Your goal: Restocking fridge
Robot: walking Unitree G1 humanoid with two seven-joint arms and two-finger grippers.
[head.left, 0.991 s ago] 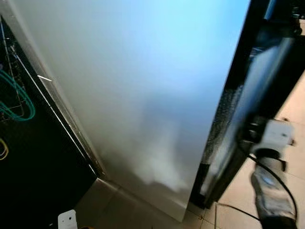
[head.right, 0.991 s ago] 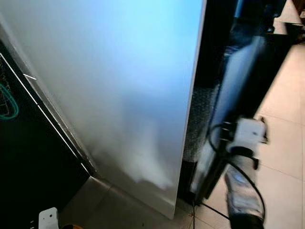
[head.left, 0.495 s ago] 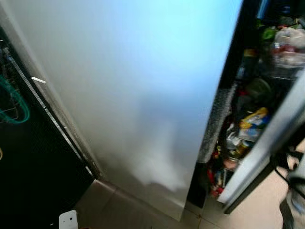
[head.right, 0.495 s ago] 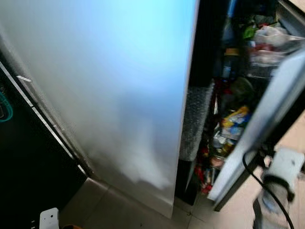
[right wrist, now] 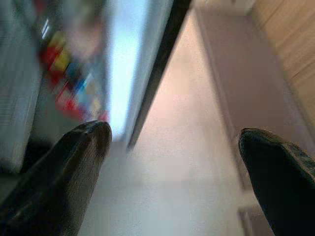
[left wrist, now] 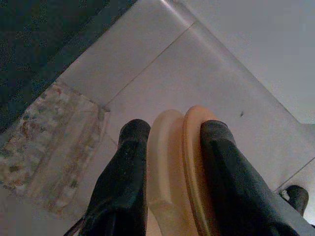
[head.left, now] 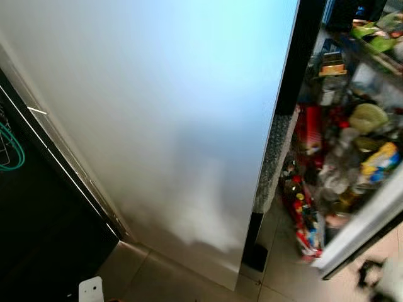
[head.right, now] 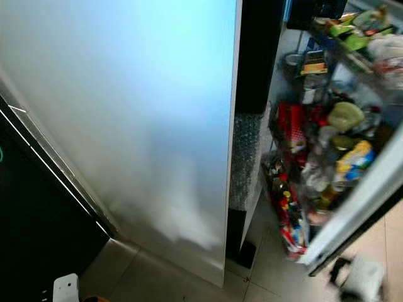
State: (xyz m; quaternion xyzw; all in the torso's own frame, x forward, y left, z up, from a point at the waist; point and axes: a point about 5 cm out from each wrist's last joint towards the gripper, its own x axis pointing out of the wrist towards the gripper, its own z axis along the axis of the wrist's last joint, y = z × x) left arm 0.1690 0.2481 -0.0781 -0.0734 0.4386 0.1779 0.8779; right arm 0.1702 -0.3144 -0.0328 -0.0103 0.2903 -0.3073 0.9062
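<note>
The fridge door point(head.left: 368, 221) stands swung open on the right, and behind its pale edge are shelves crowded with bottles, jars and packets point(head.right: 318, 154). My right arm point(head.right: 357, 280) is a blur low beside the door's bottom corner. Its gripper point(right wrist: 174, 137) is open, nothing between the fingers point(right wrist: 74, 167), above the floor by the door edge. My left gripper point(left wrist: 174, 129) hangs low over the tiles, shut on a pale orange rounded object point(left wrist: 179, 167).
A broad pale fridge panel point(head.left: 170, 126) fills the middle. A black appliance point(head.left: 38, 233) with a green cable stands to its left. Beige floor tiles point(head.right: 264, 277) run below. A patterned mat point(left wrist: 47, 147) lies on the floor near the left gripper.
The fridge door has swung much wider to the right, uncovering the stocked shelves. My right arm has dropped to the lower right, and its fingers are off the door.
</note>
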